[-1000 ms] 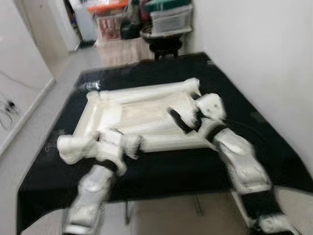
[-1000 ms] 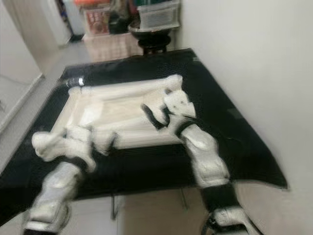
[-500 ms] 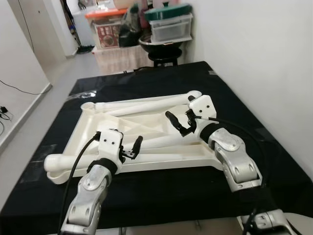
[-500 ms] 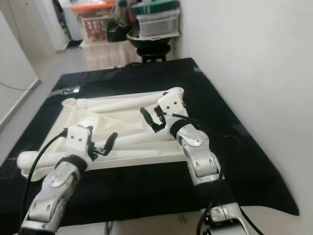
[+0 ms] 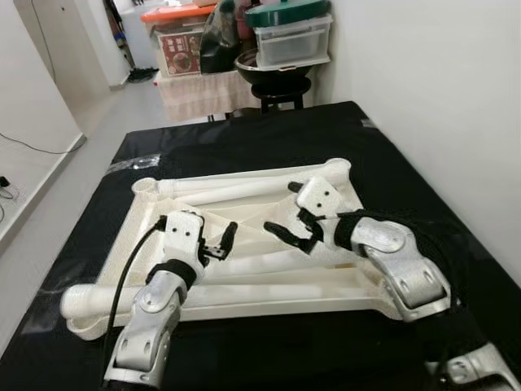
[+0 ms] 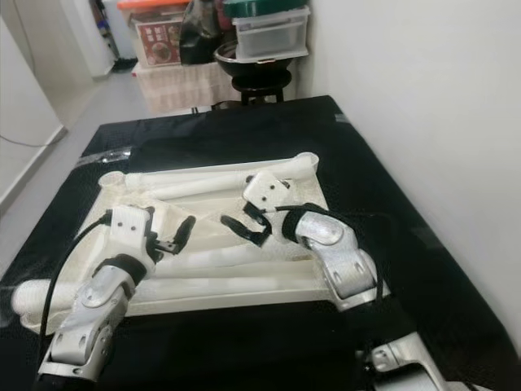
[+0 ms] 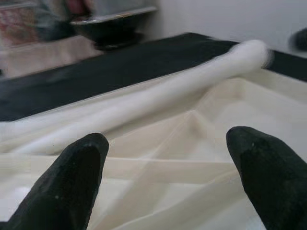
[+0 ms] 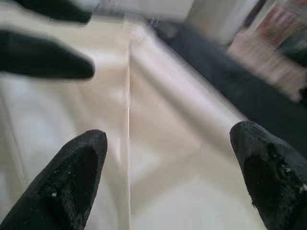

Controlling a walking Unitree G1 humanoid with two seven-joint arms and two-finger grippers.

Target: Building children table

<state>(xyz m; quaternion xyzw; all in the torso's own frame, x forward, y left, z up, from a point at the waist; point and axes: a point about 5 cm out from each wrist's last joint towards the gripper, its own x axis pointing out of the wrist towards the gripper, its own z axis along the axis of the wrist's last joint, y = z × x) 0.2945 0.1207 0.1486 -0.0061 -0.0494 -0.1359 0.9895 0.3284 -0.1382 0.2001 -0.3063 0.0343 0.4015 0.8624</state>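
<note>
A cream plastic tabletop point(image 5: 244, 269) lies upside down in the middle of the black-covered counter point(image 5: 407, 171), its ribbed underside facing up. Four round cream legs can be counted with it: one leg point(image 5: 269, 175) lies along the far edge of the tabletop, a second point(image 5: 220, 195) lies slanted just beside it, a third point(image 5: 269, 262) rests across the middle of the underside, and a fourth point(image 5: 89, 300) sticks out past the near left corner.

The left tool point(image 5: 226, 240) hovers above the left half of the underside, its two black fingers point(image 7: 67, 191) spread wide with nothing between them. The right tool point(image 5: 286, 236) hovers above the middle of the underside, turned toward the left tool, its fingers point(image 8: 72, 177) likewise spread wide and empty. The two tools are near each other, apart, with the third leg just below them.

Beyond the far end of the counter stands a black stool point(image 5: 273, 90) carrying a clear storage box with a green lid point(image 5: 289, 32). Left of it sits a second box with an orange lid point(image 5: 175, 12).
</note>
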